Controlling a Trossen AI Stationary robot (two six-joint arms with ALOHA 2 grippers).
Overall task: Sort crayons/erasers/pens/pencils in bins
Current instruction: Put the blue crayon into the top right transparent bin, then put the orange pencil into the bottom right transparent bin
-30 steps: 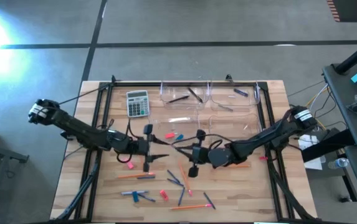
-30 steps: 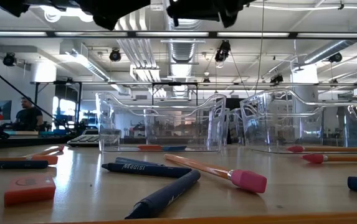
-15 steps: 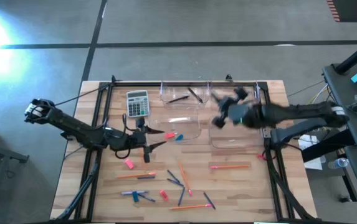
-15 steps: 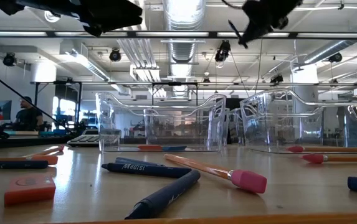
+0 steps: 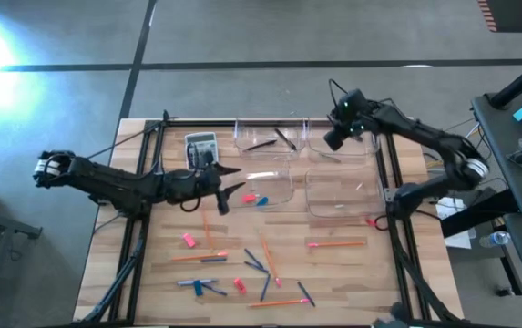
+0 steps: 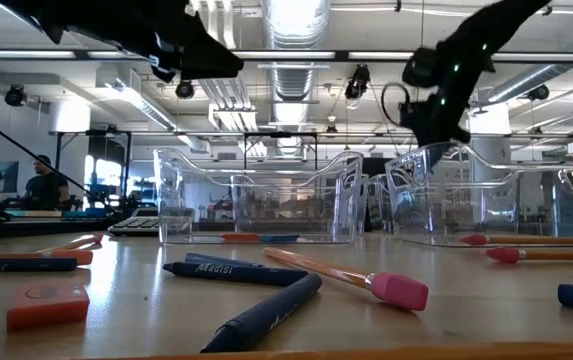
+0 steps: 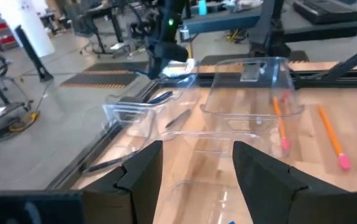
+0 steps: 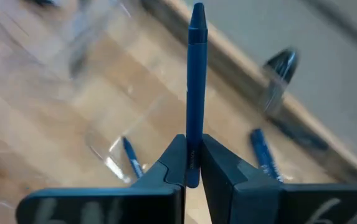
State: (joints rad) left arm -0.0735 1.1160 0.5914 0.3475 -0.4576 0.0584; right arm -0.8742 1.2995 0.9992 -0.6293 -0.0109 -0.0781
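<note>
1. High view: the right hand (image 5: 335, 135) hung over the far right bin (image 5: 363, 151), while the left hand (image 5: 217, 185) waited beside the calculator (image 5: 200, 146).
2. Low view: pencils (image 6: 346, 277) and an eraser (image 6: 48, 303) lay unsorted on the tabletop (image 6: 446, 300).
3. Left wrist view: the left hand's fingers (image 7: 142, 173) stood wide, holding nothing.
4. Right wrist view: a blue crayon (image 8: 195, 87) was clamped upright; lowering it inside the walls before release looked wisest.

Large industrial lab or workshop: exposed ceiling ducts (image 6: 284, 75) and hung lights upper centre, bare concrete floor (image 5: 242, 36) across the top, cluttered workbenches (image 6: 36, 215) at far left.
</note>
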